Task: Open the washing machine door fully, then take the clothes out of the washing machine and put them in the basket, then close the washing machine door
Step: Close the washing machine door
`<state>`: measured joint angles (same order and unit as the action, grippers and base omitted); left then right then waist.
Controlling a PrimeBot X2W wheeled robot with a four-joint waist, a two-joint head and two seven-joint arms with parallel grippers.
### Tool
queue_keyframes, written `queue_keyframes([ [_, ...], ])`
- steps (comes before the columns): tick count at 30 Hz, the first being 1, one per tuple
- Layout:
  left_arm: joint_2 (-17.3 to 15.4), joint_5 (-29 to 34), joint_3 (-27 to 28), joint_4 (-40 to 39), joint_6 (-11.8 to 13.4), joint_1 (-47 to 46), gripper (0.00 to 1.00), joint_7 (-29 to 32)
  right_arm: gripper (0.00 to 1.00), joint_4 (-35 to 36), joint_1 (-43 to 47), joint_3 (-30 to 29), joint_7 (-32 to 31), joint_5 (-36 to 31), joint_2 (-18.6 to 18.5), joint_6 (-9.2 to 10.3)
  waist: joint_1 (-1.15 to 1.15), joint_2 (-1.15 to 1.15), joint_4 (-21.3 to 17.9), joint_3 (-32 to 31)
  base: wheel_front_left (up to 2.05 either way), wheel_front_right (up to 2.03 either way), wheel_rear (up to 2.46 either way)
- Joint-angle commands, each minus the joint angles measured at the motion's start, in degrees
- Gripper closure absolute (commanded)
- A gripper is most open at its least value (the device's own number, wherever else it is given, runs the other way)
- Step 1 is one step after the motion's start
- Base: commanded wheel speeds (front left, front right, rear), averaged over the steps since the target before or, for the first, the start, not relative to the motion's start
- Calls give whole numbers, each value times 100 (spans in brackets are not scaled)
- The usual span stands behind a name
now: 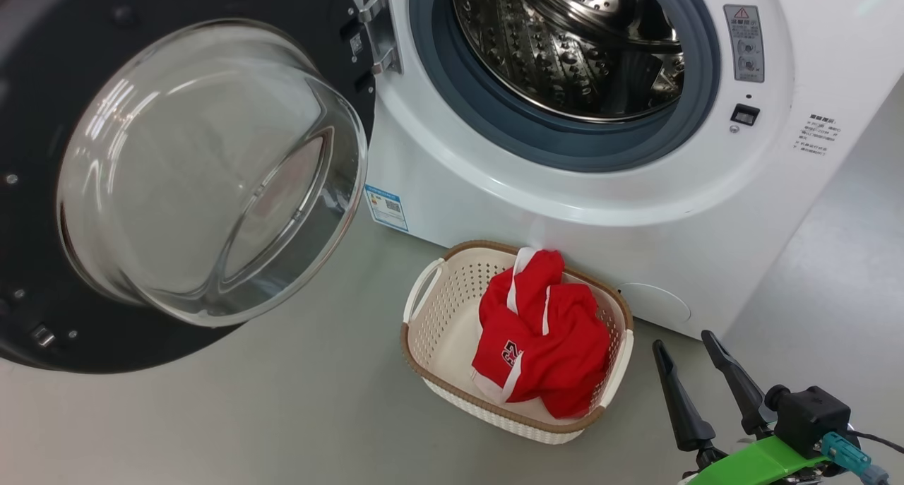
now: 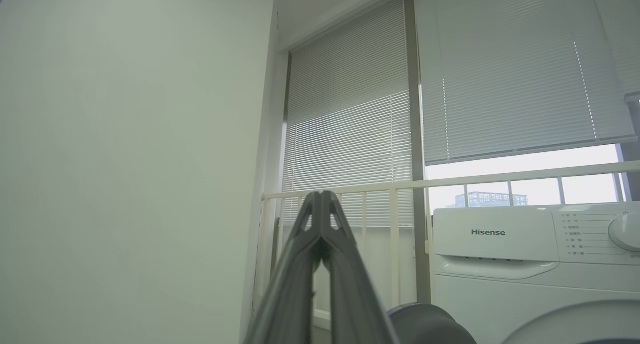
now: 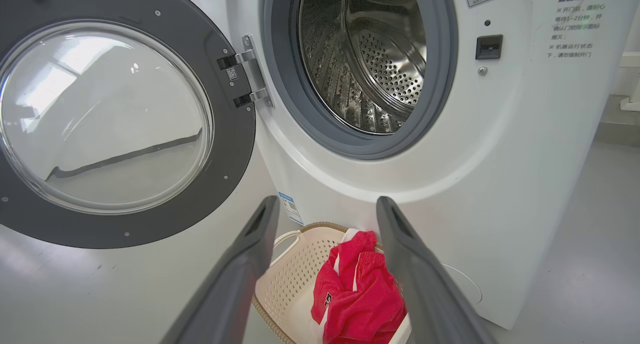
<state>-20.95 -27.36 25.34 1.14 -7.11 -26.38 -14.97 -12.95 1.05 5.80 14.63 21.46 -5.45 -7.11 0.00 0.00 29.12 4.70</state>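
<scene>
The washing machine [image 1: 706,231] [image 3: 500,184] stands with its steel drum [image 1: 565,40] [image 3: 370,58] bare. Its round black-rimmed door [image 1: 183,167] [image 3: 110,113] hangs wide open on the left. The red clothes [image 1: 544,337] [image 3: 357,294] lie crumpled in the cream basket [image 1: 438,308] [image 3: 285,284] on the floor below the drum opening. My right gripper [image 1: 684,345] [image 3: 326,206] is open and empty, to the right of the basket, fingers pointing at the machine. In the left wrist view my left gripper [image 2: 320,196] is shut on nothing, raised toward a wall and window blinds.
Grey floor [image 1: 282,400] surrounds the basket. The left wrist view shows a white railing [image 2: 395,186] before a window and the top panel of a white Hisense machine [image 2: 500,234] at the lower right.
</scene>
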Motion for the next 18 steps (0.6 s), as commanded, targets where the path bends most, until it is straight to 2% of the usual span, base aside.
queue_keyframes([
  [1,-514,-263,122,301,-36,-343,100,-3,0,190,-45,73,37,-76,-27,-37,0,0,-18,79,0,0,0],
  [2,-514,-263,122,301,-36,-343,100,-3,0,190,-45,73,37,-76,-27,-37,0,0,-18,79,0,0,0],
  [6,-1047,-820,-44,1496,-36,-725,100,19,0,218,-68,73,37,-113,-27,-37,0,0,-61,218,0,0,0],
  [9,-1280,-1484,-112,2465,-36,-1126,100,309,0,209,-131,78,37,-121,-41,-37,0,0,-103,290,0,0,0],
  [14,-1559,-2674,-197,3757,-37,-1654,100,1431,0,199,-181,95,37,-119,-44,-37,0,0,-167,345,0,0,0],
  [18,-1751,-3170,-294,4480,-37,-1915,100,2291,0,202,-193,103,37,-122,-47,-37,0,0,-199,384,0,0,0],
])
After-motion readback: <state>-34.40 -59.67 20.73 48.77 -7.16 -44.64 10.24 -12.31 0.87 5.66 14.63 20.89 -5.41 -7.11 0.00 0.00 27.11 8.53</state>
